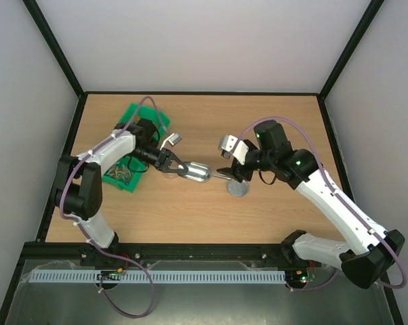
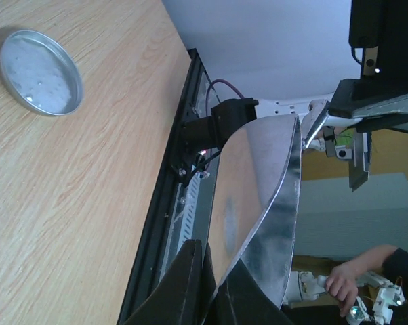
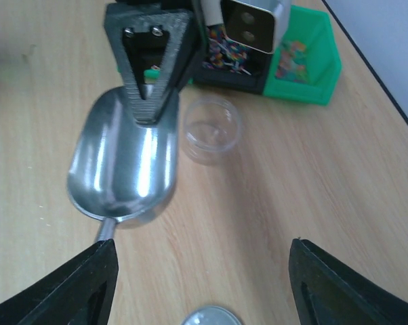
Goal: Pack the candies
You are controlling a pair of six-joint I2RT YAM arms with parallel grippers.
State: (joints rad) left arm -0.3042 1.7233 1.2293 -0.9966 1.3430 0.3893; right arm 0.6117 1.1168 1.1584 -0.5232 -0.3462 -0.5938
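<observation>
The metal scoop (image 3: 123, 169) hangs just above the wooden table (image 1: 190, 217), held level, with its thin handle pointing toward the right arm. The left gripper (image 1: 176, 165) is clamped on the scoop's rim at the end away from the handle, one dark finger (image 3: 147, 81) lying flat over the shiny bowl. The right gripper (image 3: 202, 257) sits at the handle end of the scoop with its fingers spread wide and nothing between them; the handle runs down toward its left finger (image 3: 75, 288), but whether the two touch cannot be told. The candies (image 3: 221, 51), a jumble of tiny mixed-colour pieces, lie in a green bin (image 3: 312, 68) beyond the scoop, past the left gripper and toward the left arm's side of the table. A small clear cup (image 3: 211, 130) stands upright just beside the scoop's bowl, between the scoop and the bin. A round silver lid (image 2: 40, 71) lies flat on the table near the scoop's handle end, apart from it, on the side nearer the arm bases.
</observation>
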